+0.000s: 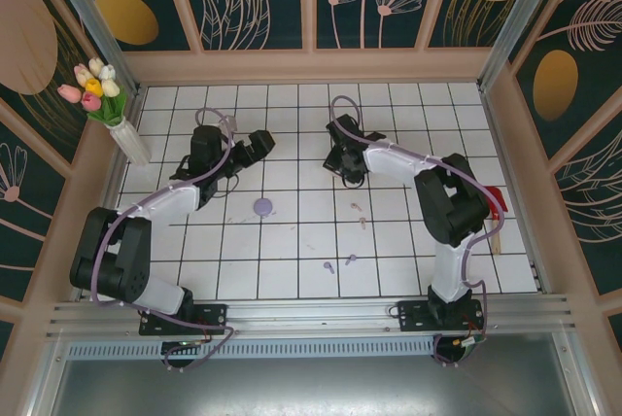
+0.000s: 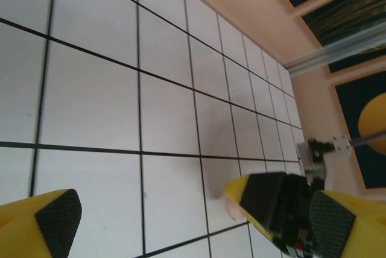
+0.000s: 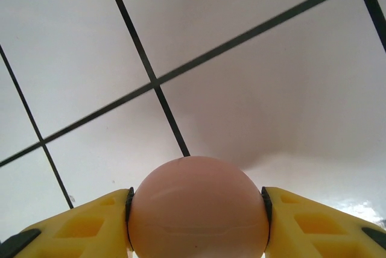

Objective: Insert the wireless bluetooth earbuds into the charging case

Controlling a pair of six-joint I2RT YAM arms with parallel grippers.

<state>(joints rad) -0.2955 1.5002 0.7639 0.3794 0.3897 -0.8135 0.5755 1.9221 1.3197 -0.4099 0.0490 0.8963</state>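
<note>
My right gripper (image 3: 198,213) is shut on a round pale pink charging case (image 3: 198,201), closed, held just above the tiled table; the same gripper (image 1: 346,171) sits at the table's far middle. My left gripper (image 1: 257,147) stands open and holds nothing, its black pads (image 2: 57,217) spread wide over bare tiles. Across from it the right gripper's yellow finger (image 2: 265,201) covers most of the pink case (image 2: 234,210). A lilac case (image 1: 262,206) lies closed at the centre. Two pink earbuds (image 1: 360,215) and two lilac earbuds (image 1: 340,262) lie loose on the tiles.
A white vase of tulips (image 1: 115,115) stands at the far left corner. Wooden walls (image 1: 311,66) ring the white tiled table (image 1: 292,241). A red and wood-coloured tool (image 1: 497,217) lies by the right edge.
</note>
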